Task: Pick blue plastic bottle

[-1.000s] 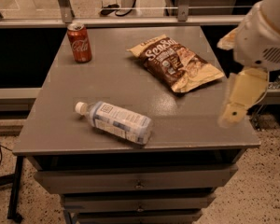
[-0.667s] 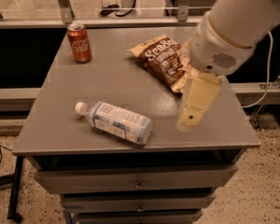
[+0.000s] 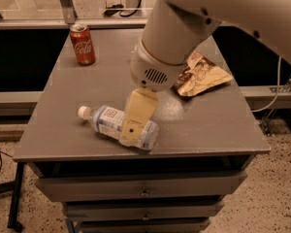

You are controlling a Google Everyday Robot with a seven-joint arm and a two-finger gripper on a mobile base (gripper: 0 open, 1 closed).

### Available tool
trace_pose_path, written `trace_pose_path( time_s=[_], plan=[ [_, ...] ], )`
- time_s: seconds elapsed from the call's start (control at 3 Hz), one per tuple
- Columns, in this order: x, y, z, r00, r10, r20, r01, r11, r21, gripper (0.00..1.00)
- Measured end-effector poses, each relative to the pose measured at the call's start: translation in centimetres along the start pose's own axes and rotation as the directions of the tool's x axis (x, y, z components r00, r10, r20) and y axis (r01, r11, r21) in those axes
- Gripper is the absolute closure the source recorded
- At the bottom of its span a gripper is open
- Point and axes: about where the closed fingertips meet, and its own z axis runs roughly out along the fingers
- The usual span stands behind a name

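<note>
The blue plastic bottle lies on its side near the front edge of the grey table, white cap pointing left. It is clear with a pale blue-and-white label. My gripper hangs from the big white arm and sits directly over the right half of the bottle, covering that part. Its cream finger points down toward the table front.
A red Coca-Cola can stands upright at the back left corner. A brown chip bag lies at the right, partly hidden behind my arm. Drawers sit below the table top. Speckled floor lies to the right.
My arm has swung left across the table, from the right edge past the chip bag to over the bottle. The bottle, can and bag have not moved.
</note>
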Motion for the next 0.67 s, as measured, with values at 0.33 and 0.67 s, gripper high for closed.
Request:
trace_pose_path(
  time_s=[0.33,0.67],
  plan=[
    [-1.1,-0.5,4.0,0.999,0.032,0.013,-0.032,0.9993,-0.017,0.0],
    [-1.5,-0.8,6.6,0.998,0.058,0.011,-0.058,0.998,-0.025,0.0]
  ],
)
